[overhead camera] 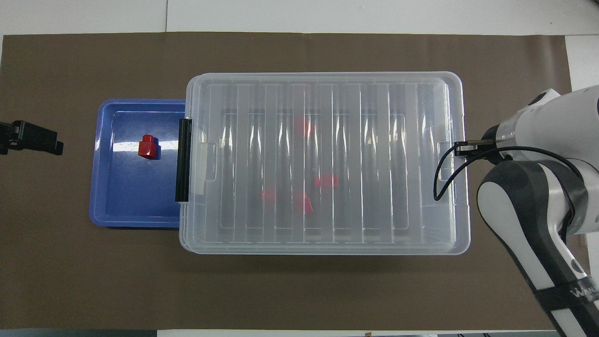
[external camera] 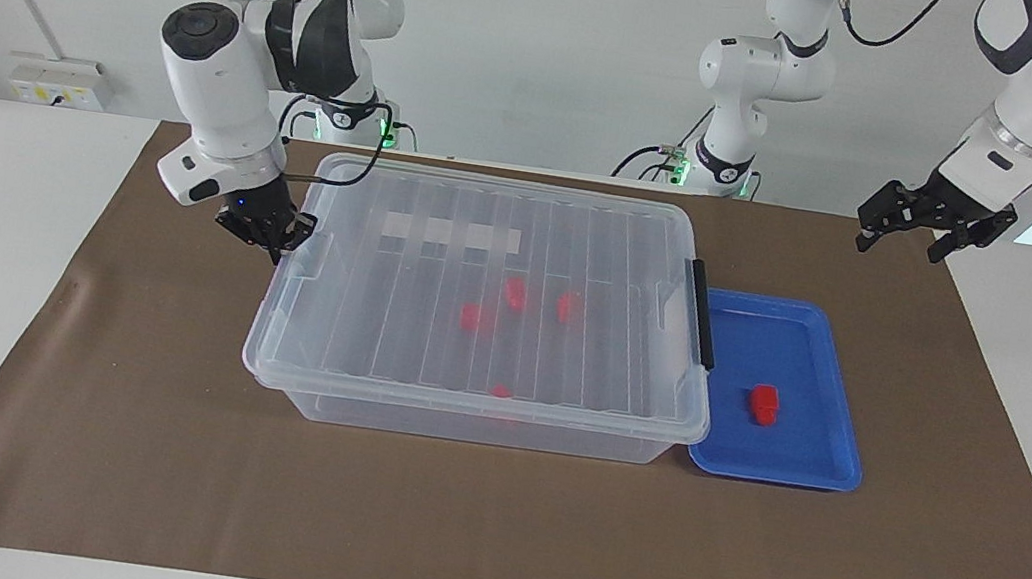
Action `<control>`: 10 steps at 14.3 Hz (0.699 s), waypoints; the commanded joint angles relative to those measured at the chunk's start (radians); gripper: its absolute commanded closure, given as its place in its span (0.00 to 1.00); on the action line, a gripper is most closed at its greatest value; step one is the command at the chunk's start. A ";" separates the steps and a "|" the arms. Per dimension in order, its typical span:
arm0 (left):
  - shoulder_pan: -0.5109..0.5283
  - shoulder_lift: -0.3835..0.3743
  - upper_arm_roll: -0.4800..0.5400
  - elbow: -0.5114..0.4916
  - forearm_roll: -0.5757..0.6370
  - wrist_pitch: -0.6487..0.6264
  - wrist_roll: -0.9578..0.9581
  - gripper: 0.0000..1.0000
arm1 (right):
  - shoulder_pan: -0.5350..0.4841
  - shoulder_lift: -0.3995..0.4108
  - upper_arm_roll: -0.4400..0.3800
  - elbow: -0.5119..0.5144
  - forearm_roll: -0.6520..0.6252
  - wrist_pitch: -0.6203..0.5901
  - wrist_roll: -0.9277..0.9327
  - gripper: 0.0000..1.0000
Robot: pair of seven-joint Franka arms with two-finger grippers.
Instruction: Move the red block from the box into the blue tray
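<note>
- The red block (external camera: 764, 403) (overhead camera: 148, 147) is lying in the blue tray (external camera: 804, 466) (overhead camera: 112, 210).
- The tray is sitting just beside the box (external camera: 477, 420) (overhead camera: 327, 248).
- The lid (external camera: 495, 226) is covering the box.
- The right gripper (external camera: 267, 229) is touching the lid's edge; I cannot tell its fingers.
- The left gripper (external camera: 913, 229) (overhead camera: 28, 138) is waiting with fingers apart.

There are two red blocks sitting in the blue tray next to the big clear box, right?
Not quite. Only one red block sits in the blue tray beside the clear box; the overhead view shows it. The other red blocks are inside the box.
</note>
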 commanded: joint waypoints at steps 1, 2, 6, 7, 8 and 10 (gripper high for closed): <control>0.000 -0.010 0.004 -0.008 0.007 -0.012 0.006 0.00 | 0.003 -0.021 0.001 -0.029 0.013 0.013 0.015 1.00; 0.000 -0.010 0.004 -0.008 0.007 -0.012 0.006 0.00 | 0.003 -0.021 0.001 -0.028 0.012 0.013 0.015 1.00; 0.000 -0.010 0.004 -0.006 0.007 -0.012 0.006 0.00 | -0.002 -0.009 0.001 0.032 0.012 -0.049 0.002 1.00; 0.000 -0.010 0.004 -0.008 0.007 -0.012 0.006 0.00 | -0.002 -0.004 0.000 0.061 0.012 -0.086 0.002 1.00; 0.000 -0.010 0.004 -0.006 0.007 -0.012 0.006 0.00 | -0.005 -0.004 0.000 0.099 0.012 -0.132 0.002 1.00; 0.000 -0.010 0.004 -0.008 0.007 -0.012 0.006 0.00 | -0.013 0.004 0.000 0.182 0.010 -0.224 0.002 1.00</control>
